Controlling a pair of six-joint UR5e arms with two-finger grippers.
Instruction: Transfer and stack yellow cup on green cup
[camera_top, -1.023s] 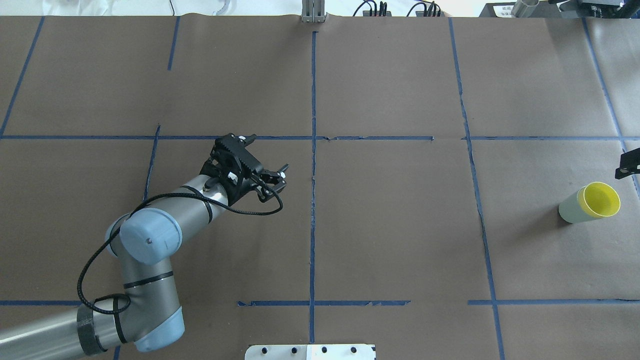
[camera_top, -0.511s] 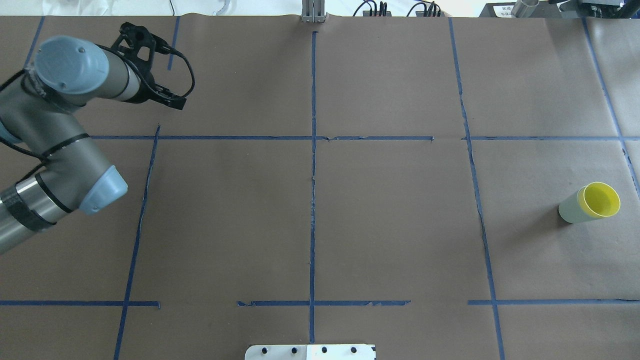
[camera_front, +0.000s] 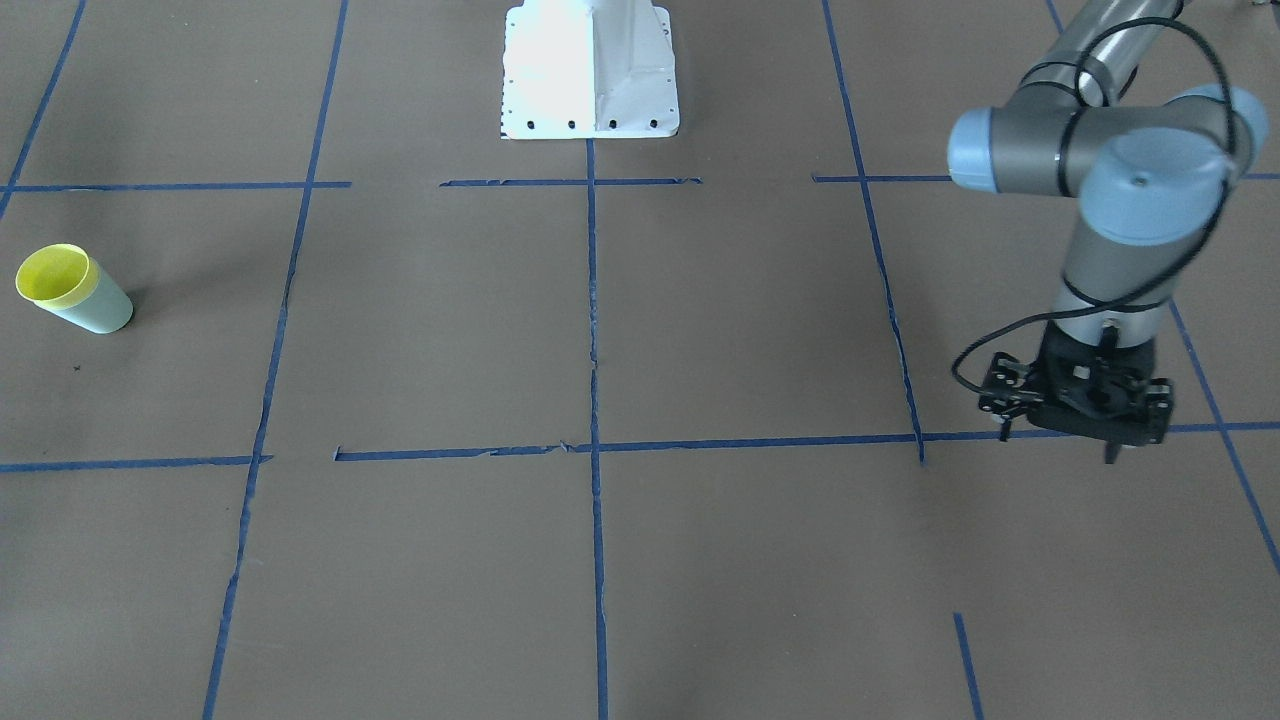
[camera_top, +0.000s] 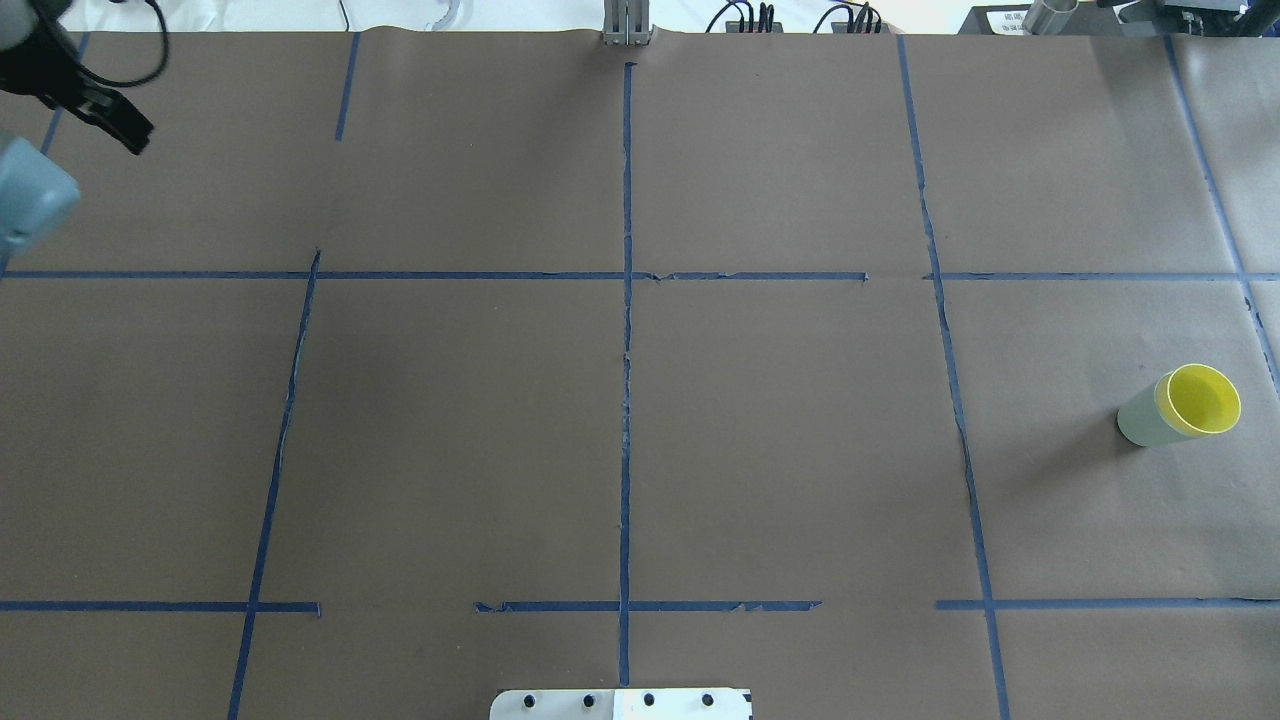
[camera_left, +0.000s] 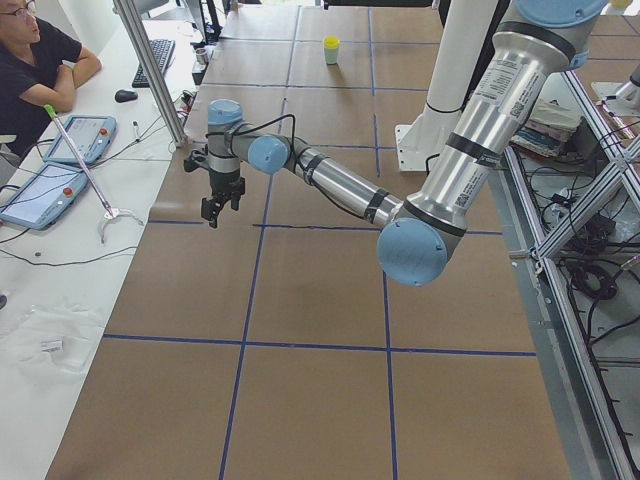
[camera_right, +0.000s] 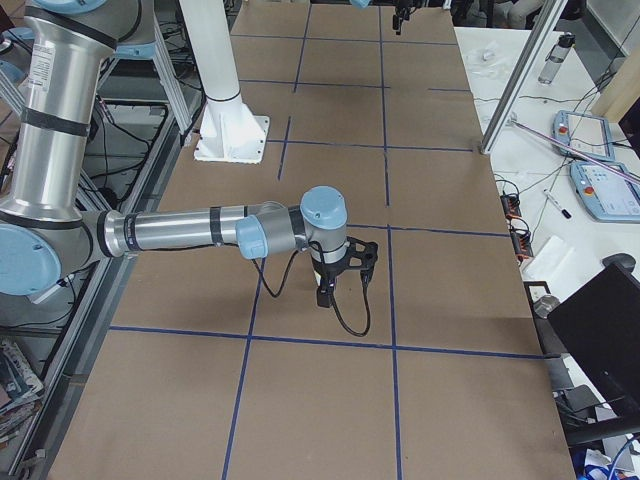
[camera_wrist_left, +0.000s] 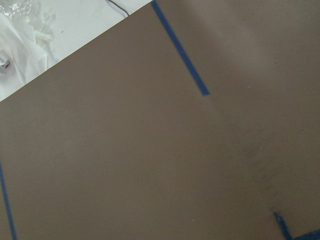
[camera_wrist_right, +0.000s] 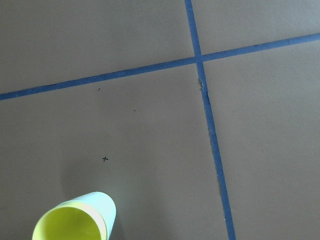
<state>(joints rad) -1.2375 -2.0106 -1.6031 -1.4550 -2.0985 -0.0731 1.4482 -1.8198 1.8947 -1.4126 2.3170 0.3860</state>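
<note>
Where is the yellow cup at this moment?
In the overhead view the yellow cup sits inside the green cup near the view's right edge, on the robot's right side, right of a long blue tape line.

The table wears matt brown paper (camera_top: 780, 450), faintly creased, gridded with blue tape (camera_top: 625, 400) that is torn at some edges. The yellow cup (camera_top: 1203, 398) and green cup (camera_top: 1138, 420) are smooth plastic with a soft sheen. The arm (camera_front: 1020, 135) has satin grey metal tubes and blue-grey plastic caps. The base plate (camera_front: 590, 70) is glossy white.
</note>
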